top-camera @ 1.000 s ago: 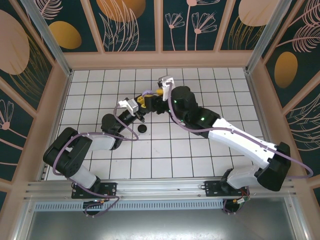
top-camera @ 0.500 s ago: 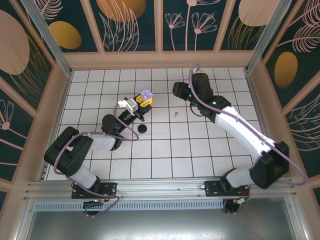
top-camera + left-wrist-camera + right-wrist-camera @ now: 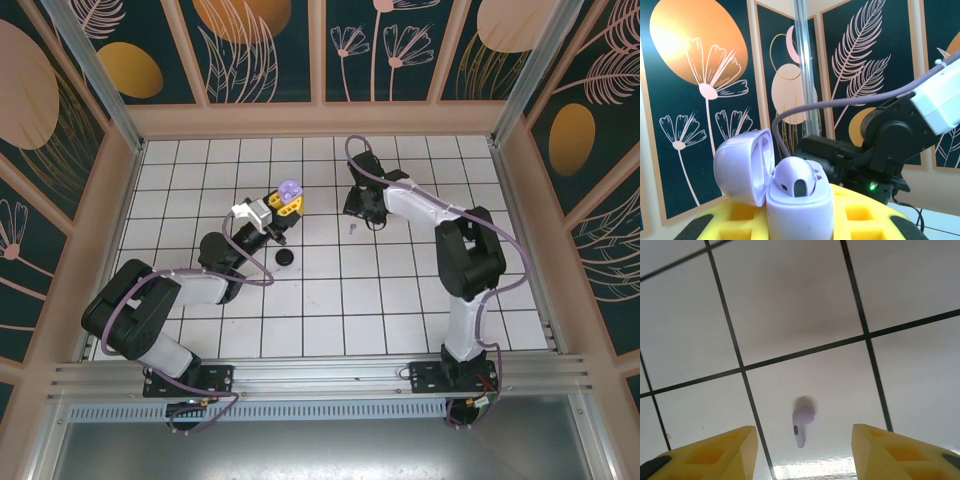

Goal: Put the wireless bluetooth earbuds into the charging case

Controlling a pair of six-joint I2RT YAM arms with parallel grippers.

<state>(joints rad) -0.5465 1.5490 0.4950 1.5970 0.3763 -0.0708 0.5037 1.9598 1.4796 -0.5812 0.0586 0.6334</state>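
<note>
White tiles with dark grout cover the table (image 3: 400, 300), walled by dark panels (image 3: 420, 45) painted with leaves and orange flowers. Left of centre, toward the far side, the left gripper (image 3: 283, 207) clamps its yellow fingers (image 3: 860, 220) on the lilac charging case (image 3: 800, 207). The case is held upright with its lid (image 3: 742, 167) swung open to the left. One glossy lilac bud (image 3: 795, 177) sits inside, a dark spot on its face. To the right, a second lilac earbud (image 3: 801, 421) lies alone on a tile: tiny, with a round head and a short stem bearing a dark mark. The right gripper (image 3: 803, 432) hovers over it, jaws spread wide. A black disc (image 3: 285, 258) lies just nearer than the case.
</note>
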